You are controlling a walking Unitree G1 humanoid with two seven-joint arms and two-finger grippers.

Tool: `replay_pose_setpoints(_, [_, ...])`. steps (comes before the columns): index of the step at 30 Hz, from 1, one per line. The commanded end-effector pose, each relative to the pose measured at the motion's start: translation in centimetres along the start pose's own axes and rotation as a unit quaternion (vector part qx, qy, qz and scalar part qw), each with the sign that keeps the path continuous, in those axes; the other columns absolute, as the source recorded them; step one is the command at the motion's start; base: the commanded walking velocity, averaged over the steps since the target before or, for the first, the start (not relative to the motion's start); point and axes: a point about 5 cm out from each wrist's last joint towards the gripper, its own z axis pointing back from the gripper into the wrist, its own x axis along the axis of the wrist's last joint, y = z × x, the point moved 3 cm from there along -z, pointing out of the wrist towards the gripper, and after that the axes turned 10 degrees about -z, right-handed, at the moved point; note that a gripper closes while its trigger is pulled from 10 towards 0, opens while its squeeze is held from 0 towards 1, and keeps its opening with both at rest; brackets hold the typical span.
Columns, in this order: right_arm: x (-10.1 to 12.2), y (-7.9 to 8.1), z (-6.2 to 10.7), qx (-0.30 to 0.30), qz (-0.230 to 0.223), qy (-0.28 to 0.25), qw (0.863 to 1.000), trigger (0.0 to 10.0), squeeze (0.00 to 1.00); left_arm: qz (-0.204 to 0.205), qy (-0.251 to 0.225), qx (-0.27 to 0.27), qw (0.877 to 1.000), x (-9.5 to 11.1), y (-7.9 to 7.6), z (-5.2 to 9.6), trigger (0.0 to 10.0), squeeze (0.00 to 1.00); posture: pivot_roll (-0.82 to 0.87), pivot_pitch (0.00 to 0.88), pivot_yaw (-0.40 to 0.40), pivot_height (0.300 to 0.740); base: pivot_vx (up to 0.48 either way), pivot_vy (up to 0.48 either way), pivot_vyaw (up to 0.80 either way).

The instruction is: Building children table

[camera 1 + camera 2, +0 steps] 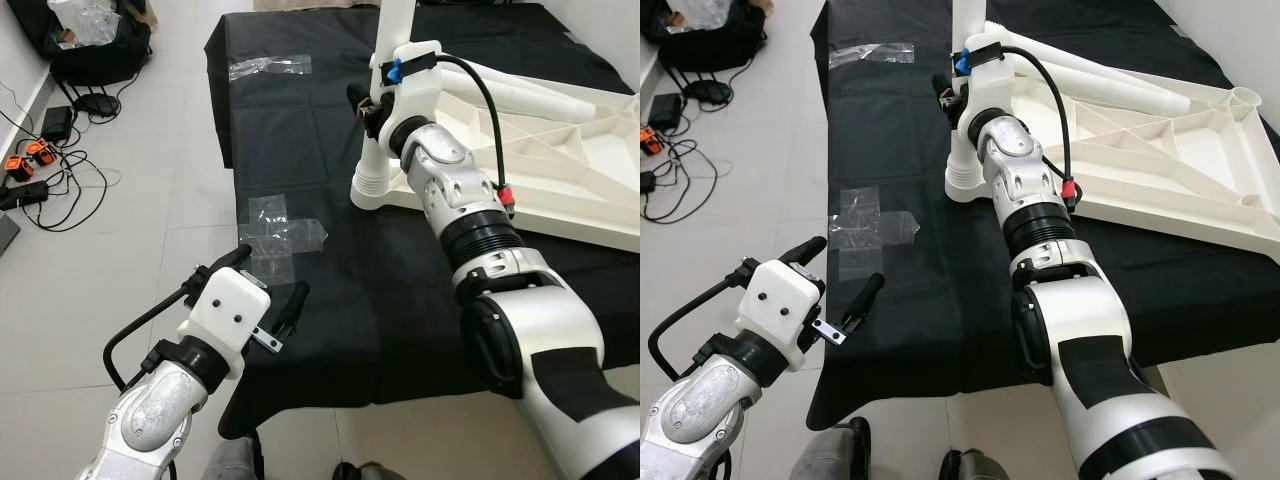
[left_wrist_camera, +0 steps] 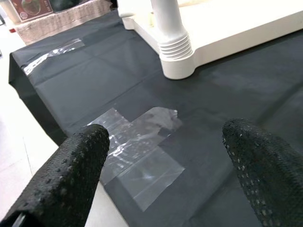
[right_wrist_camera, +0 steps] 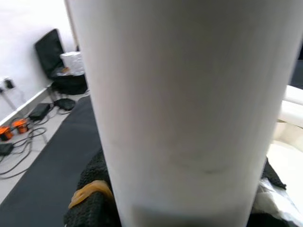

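Two arms show from my head view: the right pincer (image 1: 366, 104) pinches the upright white leg (image 1: 385, 95) at the upturned table's (image 1: 560, 170) corner. From my left wrist, the left pincer (image 2: 165, 165) hangs spread over clear tape (image 2: 137, 156).

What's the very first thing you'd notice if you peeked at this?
The right gripper is shut on a round white plastic table leg that stands upright in a corner of the upside-down white plastic tabletop, on the black cloth. Nearer, the left gripper hangs open over the cloth's near edge, by a patch of clear tape.
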Motion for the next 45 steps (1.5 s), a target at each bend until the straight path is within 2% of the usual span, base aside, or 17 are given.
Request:
replay_pose_setpoints(1, [-4.6,-3.2,1.2,-0.082,-0.059,0.062,0.993,10.0,0.00,0.000,0.003,-0.006,1.000,-0.1,-0.2,0.3,10.0,0.00,0.14,0.257,-0.079,0.740,0.000,0.000,0.00])
replay_pose_setpoints(10, [-3.6,-3.3,1.0,-0.103,-0.089,0.031,0.990,10.0,0.00,0.000,0.004,-0.008,1.000,-0.1,-0.2,0.4,10.0,0.00,0.14,0.250,-0.079,0.740,0.000,0.000,0.00])
replay_pose_setpoints(14, [-1.7,-1.7,0.5,-0.036,-0.120,-0.008,0.992,10.0,0.00,-0.001,0.005,-0.008,1.000,-0.2,-0.3,0.4,10.0,0.00,0.14,0.250,-0.078,0.740,0.000,0.000,0.00])
replay_pose_setpoints(15, [-1.4,0.2,0.4,0.041,-0.117,0.001,0.992,10.0,0.00,-0.001,0.005,-0.008,1.000,-0.2,-0.3,0.4,10.0,0.00,0.14,0.250,-0.081,0.740,0.000,0.000,0.00])
replay_pose_setpoints(16, [-1.4,0.2,0.4,0.041,-0.117,0.001,0.992,10.0,0.00,-0.001,0.005,-0.008,1.000,-0.2,-0.3,0.4,10.0,0.00,0.14,0.250,-0.081,0.740,0.000,0.000,0.00])
replay_pose_setpoints(18, [-2.8,3.4,0.9,0.181,-0.070,0.065,0.979,10.0,0.00,-0.002,0.004,-0.007,1.000,-0.2,-0.3,0.4,10.0,0.00,0.14,0.250,-0.083,0.740,0.000,0.000,0.00])
replay_pose_setpoints(19, [-2.8,3.4,0.9,0.181,-0.070,0.065,0.979,10.0,0.00,-0.002,0.004,-0.007,1.000,-0.2,-0.3,0.4,10.0,0.00,0.14,0.250,-0.083,0.740,0.000,0.000,0.00])
replay_pose_setpoints(21, [-3.8,4.5,1.5,0.237,-0.072,0.107,0.963,10.0,0.00,-0.002,0.004,-0.006,1.000,-0.2,-0.2,0.3,10.0,0.00,0.14,0.251,-0.084,0.740,0.000,0.000,0.00])
replay_pose_setpoints(22, [-5.0,5.8,2.9,0.328,-0.058,0.146,0.931,10.0,0.00,-0.003,0.005,-0.005,1.000,-0.2,-0.2,0.3,10.0,0.00,0.14,0.251,-0.084,0.740,0.000,0.000,0.00])
replay_pose_setpoints(26, [-5.3,6.6,3.8,0.380,-0.049,0.154,0.911,10.0,0.00,-0.003,0.005,-0.005,1.000,-0.2,-0.2,0.4,10.0,0.00,0.14,0.251,-0.084,0.740,0.000,0.000,0.00])
replay_pose_setpoints(37, [-3.8,6.9,4.0,0.414,-0.064,0.128,0.899,10.0,0.00,-0.004,0.005,-0.005,1.000,-0.2,-0.2,0.3,10.0,0.00,0.14,0.253,-0.087,0.740,0.000,0.000,0.00])
replay_pose_setpoints(38, [-3.2,7.1,4.9,0.463,-0.066,0.131,0.874,10.0,0.00,-0.004,0.005,-0.005,1.000,-0.2,-0.2,0.3,10.0,0.00,0.14,0.254,-0.090,0.740,0.000,0.000,0.00])
replay_pose_setpoints(39, [-3.2,7.1,4.9,0.463,-0.066,0.131,0.874,10.0,0.00,-0.004,0.005,-0.005,1.000,-0.2,-0.2,0.3,10.0,0.00,0.14,0.254,-0.090,0.740,0.000,0.000,0.00])
replay_pose_setpoints(41, [-2.8,7.4,6.6,0.526,-0.063,0.133,0.837,10.0,0.00,-0.004,0.005,-0.004,1.000,-0.2,-0.2,0.3,10.0,0.00,0.14,0.255,-0.091,0.740,0.000,0.000,0.00])
replay_pose_setpoints(42, [-2.8,7.4,6.6,0.526,-0.063,0.133,0.837,10.0,0.00,-0.004,0.005,-0.004,1.000,-0.2,-0.2,0.3,10.0,0.00,0.14,0.255,-0.091,0.740,0.000,0.000,0.00])
replay_pose_setpoints(43, [-2.7,7.5,7.4,0.550,-0.063,0.132,0.822,10.0,0.00,-0.004,0.005,-0.004,1.000,-0.2,-0.2,0.3,10.0,0.00,0.14,0.255,-0.091,0.740,0.000,0.000,0.00])
replay_pose_setpoints(45, [-2.6,7.6,7.8,0.561,-0.062,0.129,0.815,10.0,0.00,-0.004,0.005,-0.003,1.000,-0.2,-0.2,0.3,10.0,0.00,0.13,0.256,-0.091,0.740,0.000,0.000,0.00])
